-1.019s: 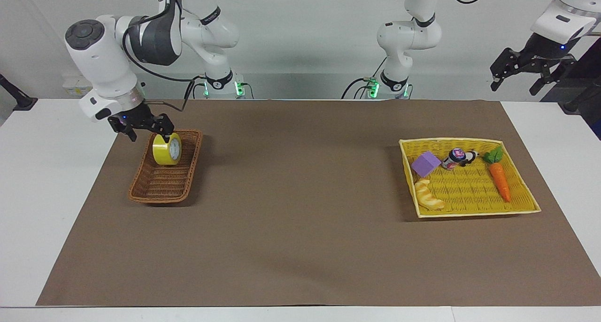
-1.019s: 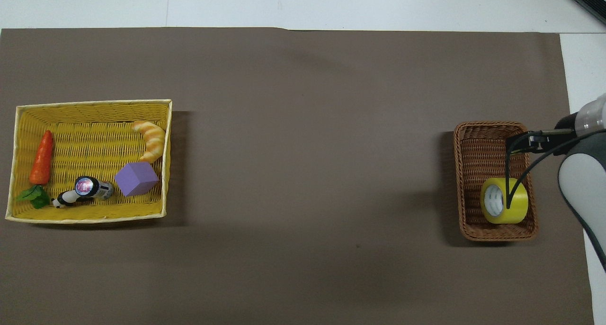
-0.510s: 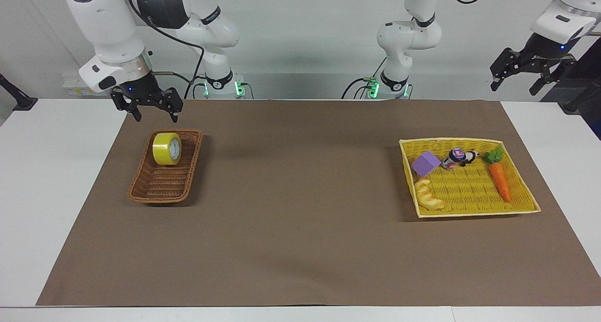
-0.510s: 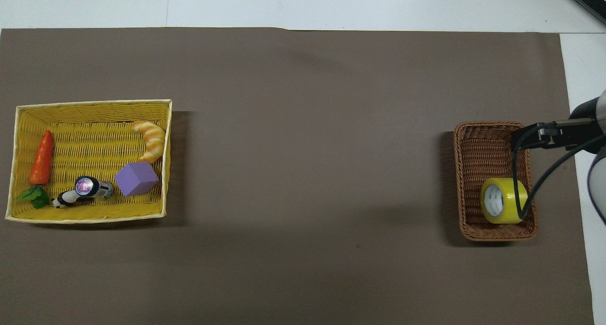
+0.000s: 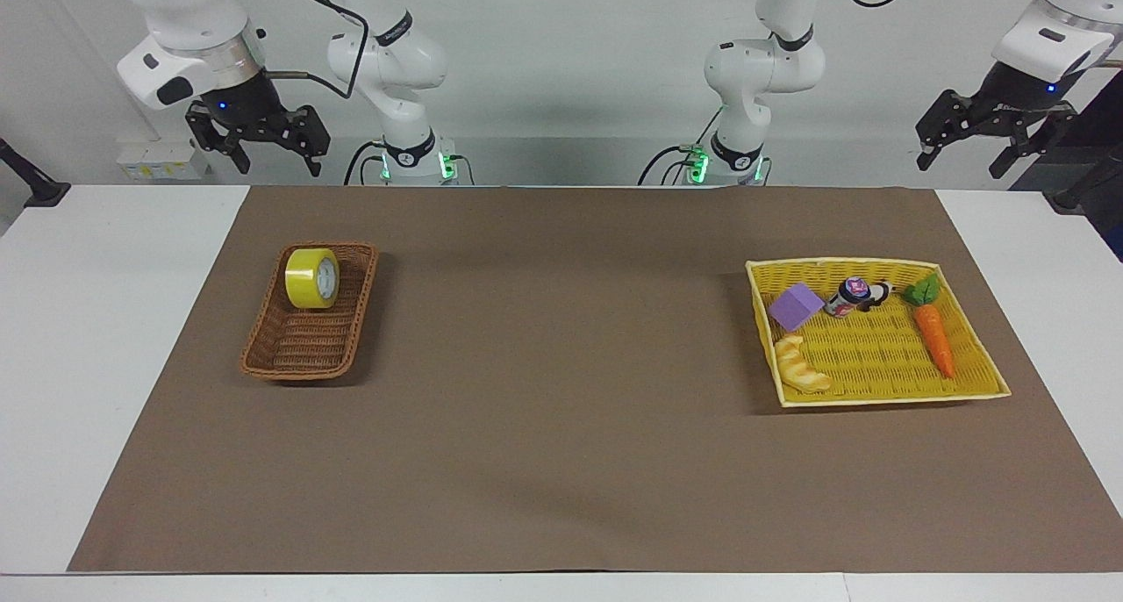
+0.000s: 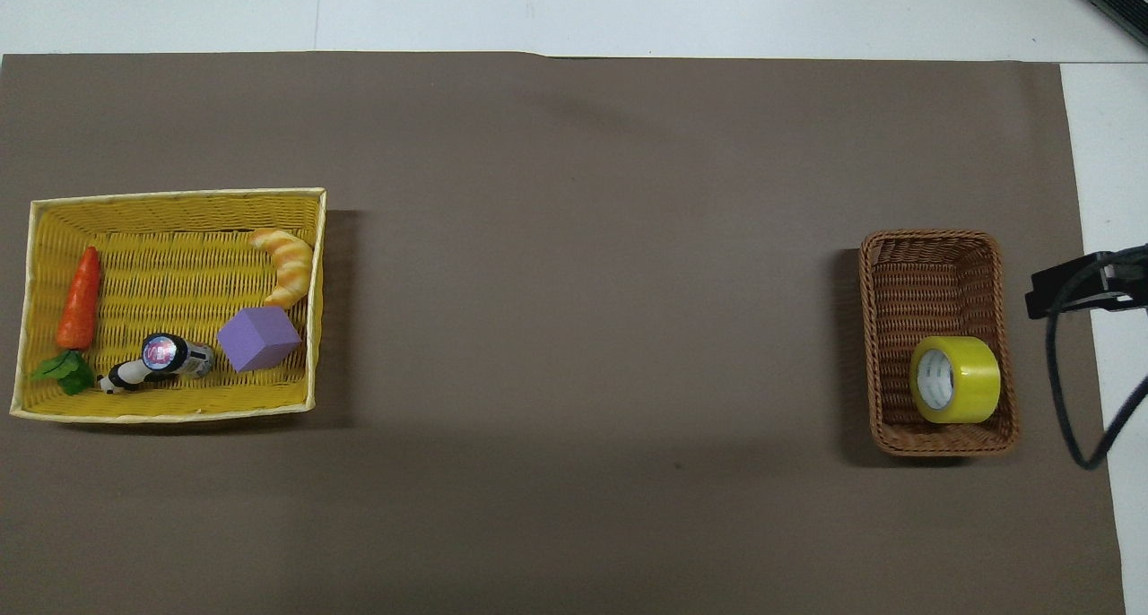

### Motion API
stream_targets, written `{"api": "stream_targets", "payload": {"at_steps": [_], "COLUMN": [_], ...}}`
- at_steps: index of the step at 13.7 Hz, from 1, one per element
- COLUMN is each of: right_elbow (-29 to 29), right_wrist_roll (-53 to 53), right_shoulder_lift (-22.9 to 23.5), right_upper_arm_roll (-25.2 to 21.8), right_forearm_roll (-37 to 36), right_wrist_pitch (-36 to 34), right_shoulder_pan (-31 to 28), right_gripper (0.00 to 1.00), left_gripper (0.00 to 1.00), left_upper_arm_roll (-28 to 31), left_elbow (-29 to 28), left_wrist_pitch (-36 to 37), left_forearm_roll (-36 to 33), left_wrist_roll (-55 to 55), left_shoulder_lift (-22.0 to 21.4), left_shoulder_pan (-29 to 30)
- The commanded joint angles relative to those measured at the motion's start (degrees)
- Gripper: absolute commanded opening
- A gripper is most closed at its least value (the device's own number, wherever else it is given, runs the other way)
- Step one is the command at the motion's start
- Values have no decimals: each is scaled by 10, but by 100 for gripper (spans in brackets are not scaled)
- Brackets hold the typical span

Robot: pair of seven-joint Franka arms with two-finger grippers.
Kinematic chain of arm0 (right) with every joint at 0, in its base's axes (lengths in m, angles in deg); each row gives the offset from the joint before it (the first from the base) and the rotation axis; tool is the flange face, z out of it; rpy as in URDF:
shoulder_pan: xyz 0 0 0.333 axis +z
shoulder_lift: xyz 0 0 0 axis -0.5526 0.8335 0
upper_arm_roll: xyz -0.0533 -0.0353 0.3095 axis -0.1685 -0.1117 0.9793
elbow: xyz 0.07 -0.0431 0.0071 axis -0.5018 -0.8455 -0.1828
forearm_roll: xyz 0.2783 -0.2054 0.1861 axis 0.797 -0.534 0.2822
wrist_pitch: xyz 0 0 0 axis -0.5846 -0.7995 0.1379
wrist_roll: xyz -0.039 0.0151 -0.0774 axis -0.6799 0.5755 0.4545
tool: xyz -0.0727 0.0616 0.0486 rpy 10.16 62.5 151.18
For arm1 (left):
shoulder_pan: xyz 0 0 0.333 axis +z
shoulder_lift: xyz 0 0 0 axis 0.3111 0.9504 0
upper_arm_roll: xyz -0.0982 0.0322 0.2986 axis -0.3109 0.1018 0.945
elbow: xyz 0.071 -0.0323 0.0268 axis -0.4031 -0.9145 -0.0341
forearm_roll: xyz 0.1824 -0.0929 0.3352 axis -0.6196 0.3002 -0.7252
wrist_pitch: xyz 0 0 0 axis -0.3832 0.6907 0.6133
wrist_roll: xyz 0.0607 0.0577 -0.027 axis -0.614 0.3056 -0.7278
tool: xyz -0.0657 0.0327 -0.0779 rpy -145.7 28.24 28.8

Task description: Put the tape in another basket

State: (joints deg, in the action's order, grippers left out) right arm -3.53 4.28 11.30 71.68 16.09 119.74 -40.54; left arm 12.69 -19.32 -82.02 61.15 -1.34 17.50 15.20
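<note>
The yellow tape (image 5: 312, 278) stands on its edge inside the brown wicker basket (image 5: 298, 356), at the basket's end nearer the robots. In the overhead view the tape (image 6: 956, 379) shows its white-grey core, and the rest of the basket (image 6: 928, 274) holds nothing. My right gripper (image 5: 259, 146) is open and empty. It hangs high in the air over the right arm's end of the table, well clear of the basket. My left gripper (image 5: 991, 141) is open and empty. It waits high off the left arm's end of the table.
A wide yellow woven tray (image 5: 895, 398) sits toward the left arm's end. It holds a carrot (image 5: 933, 337), a croissant (image 5: 800, 365), a purple cube (image 5: 795, 306) and a small can (image 5: 847, 296). A brown mat (image 5: 561, 426) covers the table between the baskets.
My right gripper rose up and back toward the robots. The tape stays in the brown basket. The left arm has not moved.
</note>
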Motion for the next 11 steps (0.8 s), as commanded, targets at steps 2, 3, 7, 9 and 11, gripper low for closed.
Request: {"api": "stream_targets", "payload": {"at_steps": [2,3,7,9,11], "right_elbow": [40,36,25,25,25], "right_wrist_roll": [-2,-3,-5,-7,-7], "right_shoulder_lift": [5,-10,-20,-20,-20], "right_upper_arm_roll": [0,-6,-16,-17,-17], "right_forearm_roll": [25,47,60,56,53], "right_wrist_pitch": [-33,-22,-7,-7,-7], "right_shoulder_pan": [-13,-14,-17,-17,-17], "right_gripper": [100,100,100,100,100], "left_gripper": [100,100,100,100,100], "left_upper_arm_roll": [-2,-2,-2,-4,-3], "left_elbow": [-17,-17,-17,-15,-12], "left_wrist_pitch": [0,0,0,-7,-9], "left_forearm_roll": [-6,-6,-5,-6,-7], "left_wrist_roll": [-8,-8,-10,-7,-10], "left_shoulder_lift": [-16,-16,-16,-13,-11], "left_shoulder_pan": [-2,-2,-2,-2,-2]}}
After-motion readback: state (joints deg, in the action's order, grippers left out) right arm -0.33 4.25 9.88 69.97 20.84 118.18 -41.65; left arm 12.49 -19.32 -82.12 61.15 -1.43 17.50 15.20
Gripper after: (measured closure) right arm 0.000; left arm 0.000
